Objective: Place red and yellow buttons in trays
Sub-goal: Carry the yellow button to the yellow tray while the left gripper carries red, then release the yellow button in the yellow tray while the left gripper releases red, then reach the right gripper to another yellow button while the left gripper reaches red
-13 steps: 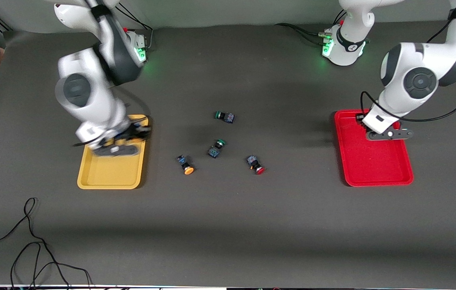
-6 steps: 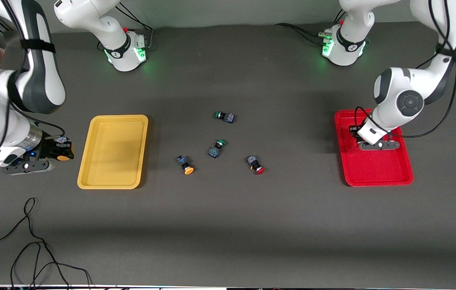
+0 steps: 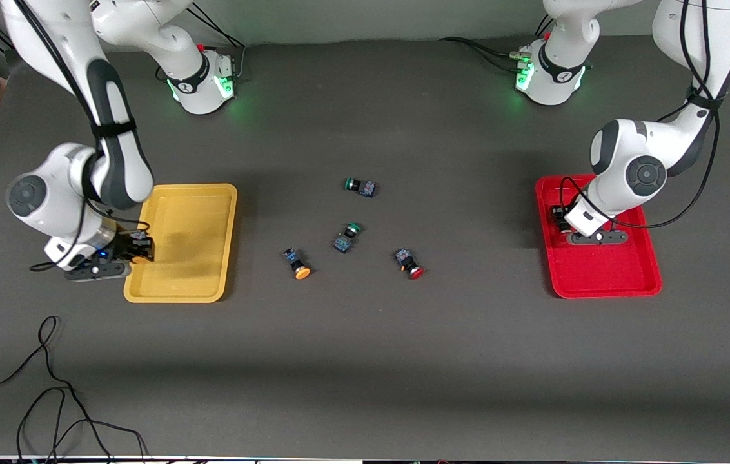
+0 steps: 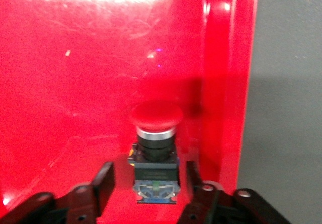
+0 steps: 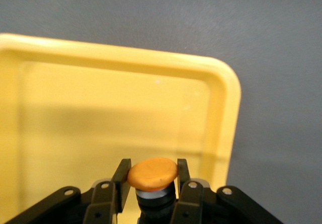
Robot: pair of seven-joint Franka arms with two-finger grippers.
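Red btn (image 4: 155, 148) lies between open left tool (image 4: 149, 183).

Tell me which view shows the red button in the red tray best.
The left wrist view: the red button lies on the red tray between the open left tool, cap and body plain. The front view hides it under that tool. The right wrist view misses it.

Four buttons (image 3: 351, 234) between two trays (image 3: 181, 289)
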